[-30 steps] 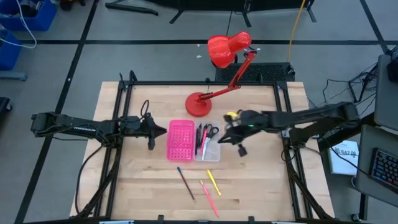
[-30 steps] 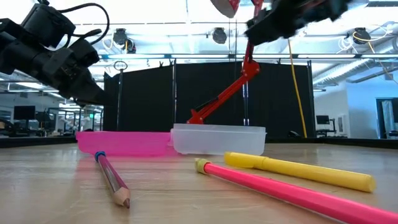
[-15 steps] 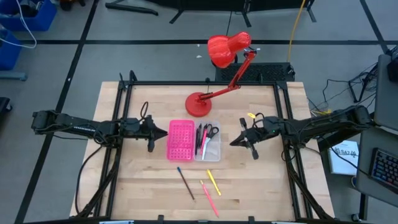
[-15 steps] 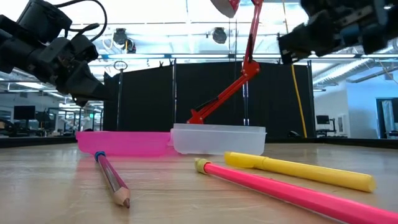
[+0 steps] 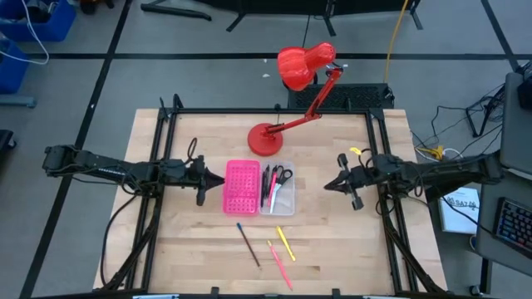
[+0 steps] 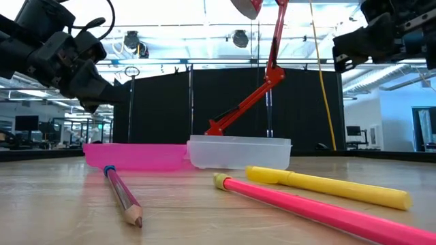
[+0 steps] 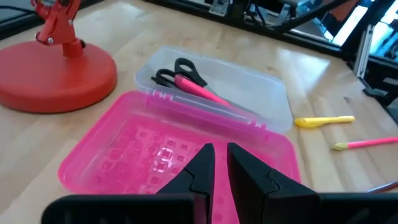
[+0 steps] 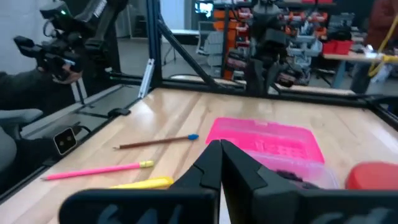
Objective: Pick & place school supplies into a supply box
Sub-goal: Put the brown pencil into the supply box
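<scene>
The supply box lies open in the middle of the table, with its pink holed half [image 5: 242, 187] toward the left and its clear half [image 5: 280, 193] toward the right. Black-handled scissors [image 7: 180, 71] and pens, one of them pink [image 7: 208, 94], lie in the clear half. A pencil [image 5: 248, 243], a yellow pen [image 5: 285, 242] and a pink pen [image 5: 280, 266] lie on the table nearer the front edge. My left gripper [image 5: 218, 176] is slightly open, empty and above the table just left of the pink half. My right gripper [image 5: 328, 184] is shut, empty and raised to the right of the box.
A red desk lamp stands behind the box on its round base [image 5: 266, 139], and its arm and head [image 5: 303, 66] reach toward the far right. Bare wood lies left of the box, right of it, and along the front corners.
My right gripper has drawn back from beside the box's clear half toward the table's right edge, staying raised above the table. The box and the loose pens have not moved.
</scene>
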Robot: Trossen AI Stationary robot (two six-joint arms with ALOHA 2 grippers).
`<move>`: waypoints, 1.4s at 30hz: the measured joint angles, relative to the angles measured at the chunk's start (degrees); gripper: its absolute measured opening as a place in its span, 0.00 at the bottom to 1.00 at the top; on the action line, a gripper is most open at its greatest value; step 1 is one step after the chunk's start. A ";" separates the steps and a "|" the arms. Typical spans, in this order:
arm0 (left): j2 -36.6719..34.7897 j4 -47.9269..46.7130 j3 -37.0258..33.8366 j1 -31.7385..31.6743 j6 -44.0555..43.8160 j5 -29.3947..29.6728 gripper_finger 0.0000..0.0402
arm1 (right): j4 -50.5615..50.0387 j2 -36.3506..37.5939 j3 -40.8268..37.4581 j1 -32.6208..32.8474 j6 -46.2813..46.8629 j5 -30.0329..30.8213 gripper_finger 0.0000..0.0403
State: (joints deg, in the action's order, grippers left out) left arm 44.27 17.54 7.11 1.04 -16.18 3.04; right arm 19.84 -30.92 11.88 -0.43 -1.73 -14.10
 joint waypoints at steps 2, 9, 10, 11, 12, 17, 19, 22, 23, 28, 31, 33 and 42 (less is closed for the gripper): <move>0.00 -0.04 0.00 -0.02 -1.53 -0.19 0.12 | -2.32 1.80 -0.02 0.26 0.19 0.62 0.00; 0.00 -0.31 0.10 0.00 -1.19 -1.48 0.12 | 4.08 3.01 -3.17 3.26 -3.50 2.62 0.00; 0.00 -0.78 0.88 0.00 -1.81 -2.96 0.12 | 6.85 3.04 -4.33 3.45 -3.54 3.47 0.00; 0.05 -1.57 2.19 0.21 -1.95 -4.77 0.12 | 9.24 3.04 -5.50 3.52 -3.56 3.70 0.00; 0.39 -2.97 4.00 0.81 -1.91 -6.06 0.12 | 11.57 3.04 -6.70 3.52 -3.68 3.71 0.00; 8.22 -19.99 17.84 5.97 0.20 -3.44 0.12 | 19.56 3.22 -9.64 3.44 -6.31 3.82 0.00; 13.54 -25.19 24.12 7.69 1.49 -3.11 0.12 | 19.26 3.02 -9.64 3.44 -6.06 3.71 0.00; 22.57 -30.96 32.03 10.22 5.84 -3.47 0.12 | 19.16 3.06 -9.64 3.44 -5.87 3.65 0.00; 25.59 -32.97 34.38 11.14 8.25 -3.33 0.12 | 19.15 3.07 -9.64 3.44 -5.80 3.62 0.00; 40.60 -43.07 44.88 16.67 18.23 1.23 0.12 | 18.93 3.06 -9.70 3.44 -2.73 3.61 0.00; 47.90 -44.09 50.16 19.94 22.70 0.43 0.12 | 18.86 3.06 -9.75 3.44 -1.50 3.60 0.00; 51.44 -44.81 53.34 21.77 24.54 0.92 0.12 | 18.46 3.06 -9.75 3.44 -0.79 3.59 0.00; 56.87 -47.37 60.74 24.22 28.48 3.10 0.27 | 17.40 3.01 -9.79 3.44 -0.45 3.58 0.00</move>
State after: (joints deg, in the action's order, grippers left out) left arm 101.14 -29.84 67.85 25.26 12.30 6.14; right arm 37.24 -27.90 2.09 3.01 -2.17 -10.52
